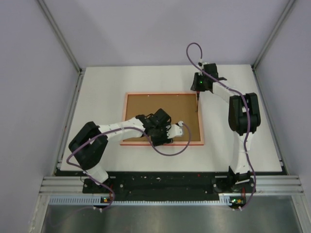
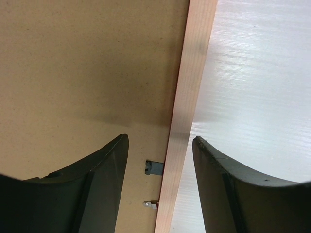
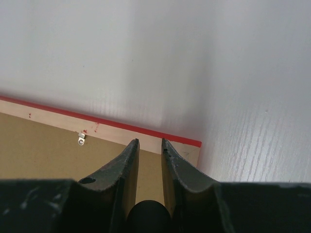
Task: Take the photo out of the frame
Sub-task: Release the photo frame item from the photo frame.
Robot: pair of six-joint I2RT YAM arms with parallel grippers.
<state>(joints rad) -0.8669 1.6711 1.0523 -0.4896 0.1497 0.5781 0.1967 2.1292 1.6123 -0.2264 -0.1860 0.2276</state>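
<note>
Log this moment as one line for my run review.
frame: face down, brown backing board in place | left gripper: open, straddling near rim | right gripper: nearly shut at far-right corner | photo: hidden

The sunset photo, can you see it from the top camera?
No, the frame lies face down, so only the brown backing board shows inside its pale rim.

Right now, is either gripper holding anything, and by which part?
Left gripper holds nothing; its open jaws straddle the frame rim. Right gripper sits narrowed at the frame's corner; a grip cannot be told.
</note>
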